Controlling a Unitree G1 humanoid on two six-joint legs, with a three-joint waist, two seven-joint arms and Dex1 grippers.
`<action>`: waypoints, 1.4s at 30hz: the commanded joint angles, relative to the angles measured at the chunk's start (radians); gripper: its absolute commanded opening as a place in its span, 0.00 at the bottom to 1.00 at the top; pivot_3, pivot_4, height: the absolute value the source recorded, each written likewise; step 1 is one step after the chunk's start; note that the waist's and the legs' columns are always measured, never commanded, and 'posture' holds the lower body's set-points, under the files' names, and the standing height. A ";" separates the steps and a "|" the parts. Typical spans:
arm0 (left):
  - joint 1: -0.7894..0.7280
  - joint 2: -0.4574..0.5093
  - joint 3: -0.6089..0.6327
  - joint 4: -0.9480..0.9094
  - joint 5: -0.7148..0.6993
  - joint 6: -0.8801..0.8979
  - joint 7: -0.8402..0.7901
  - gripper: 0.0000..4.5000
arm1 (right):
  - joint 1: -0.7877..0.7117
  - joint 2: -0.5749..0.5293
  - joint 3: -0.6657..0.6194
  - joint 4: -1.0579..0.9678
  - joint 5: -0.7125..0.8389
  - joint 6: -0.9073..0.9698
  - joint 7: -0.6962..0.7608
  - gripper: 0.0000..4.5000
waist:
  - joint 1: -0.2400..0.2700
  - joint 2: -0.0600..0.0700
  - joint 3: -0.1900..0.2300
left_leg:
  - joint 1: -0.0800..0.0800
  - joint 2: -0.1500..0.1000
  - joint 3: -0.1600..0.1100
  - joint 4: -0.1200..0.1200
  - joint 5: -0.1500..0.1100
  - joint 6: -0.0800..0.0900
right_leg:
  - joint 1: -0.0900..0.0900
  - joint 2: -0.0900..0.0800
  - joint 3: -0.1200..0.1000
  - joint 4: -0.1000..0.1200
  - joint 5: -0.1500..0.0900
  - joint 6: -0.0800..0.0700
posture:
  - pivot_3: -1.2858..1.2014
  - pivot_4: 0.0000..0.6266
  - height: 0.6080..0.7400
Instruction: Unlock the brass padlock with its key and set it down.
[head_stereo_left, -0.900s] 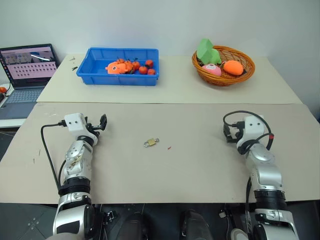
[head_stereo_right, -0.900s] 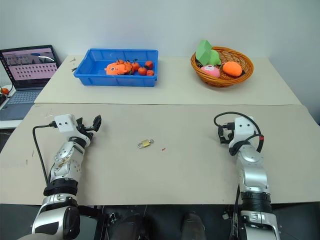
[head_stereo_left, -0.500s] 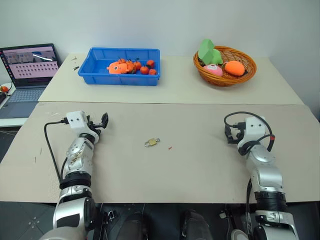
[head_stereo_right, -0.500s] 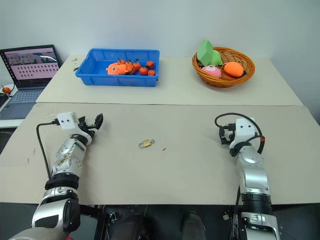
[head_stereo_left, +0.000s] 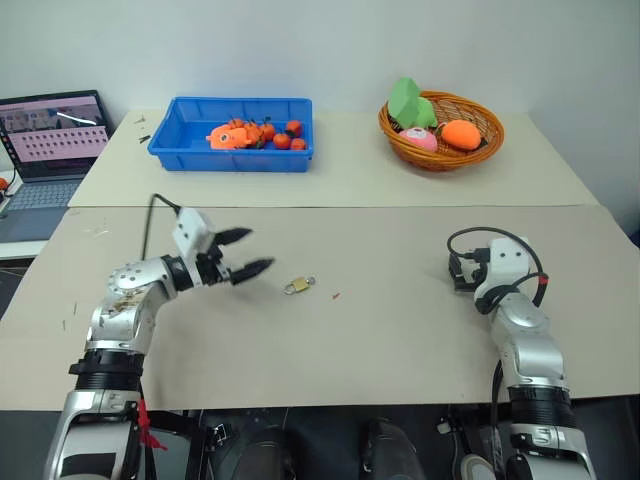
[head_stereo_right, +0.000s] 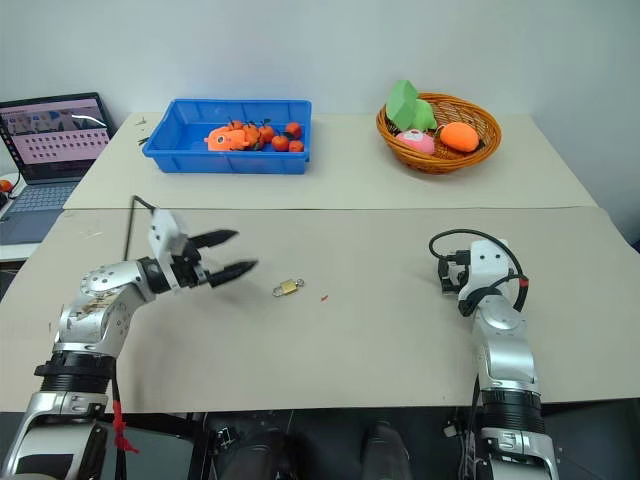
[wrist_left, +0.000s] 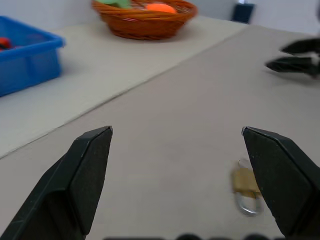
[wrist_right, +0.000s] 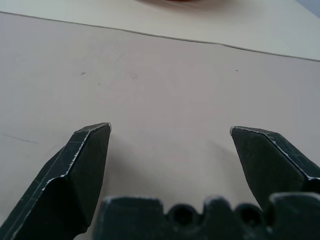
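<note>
Table: two beige tabletops are seen pushed together, the seam running across between them.
Laptop: it is seen open at the far left edge, beside the rear tabletop.
Blue tray: it is placed on the rear tabletop — orange and red toy pieces are held inside.
Wicker basket: it is set on the rear tabletop to the right, with green, pink and orange toys in it.
Left gripper: it is held above the front tabletop, pointed toward the padlock; its fingers are spread wide and nothing is gripped.
Right gripper: it is held low over bare table at the right, fingers spread wide, nothing between them.
Brass padlock: it is seen lying flat near the middle of the front tabletop, just beyond the left fingertips, untouched.
Key: something small and silvery shows at the padlock's end — it cannot be told whether that is the key.
</note>
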 joint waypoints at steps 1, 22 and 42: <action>-0.037 -0.015 -0.080 0.051 0.070 -0.071 -0.060 0.98 | 0.030 0.008 -0.027 -0.080 0.001 0.002 -0.030 1.00 | 0.001 0.000 0.000 | 0.000 0.000 0.000 0.000 0.000 0.000 | 0.000 0.000 0.000 0.000 0.000 0.000 | 0.52 0.24 0.57; -0.129 -0.164 -0.134 0.330 0.207 -0.234 -0.018 0.98 | 0.220 -0.212 0.176 -0.453 0.187 0.018 0.532 1.00 | 0.015 0.000 0.000 | 0.002 0.000 0.000 0.001 -0.001 0.002 | 0.001 0.000 0.002 -0.001 0.000 0.000 | 0.52 0.24 0.57; -0.112 -0.069 -0.136 0.175 0.193 -0.164 -0.110 0.98 | -0.180 -0.271 0.379 -0.038 0.204 -0.124 1.120 1.00 | 0.025 -0.002 0.001 | -0.003 0.000 -0.002 0.002 -0.002 0.003 | 0.001 0.000 -0.003 -0.002 0.001 0.000 | 0.52 0.24 0.57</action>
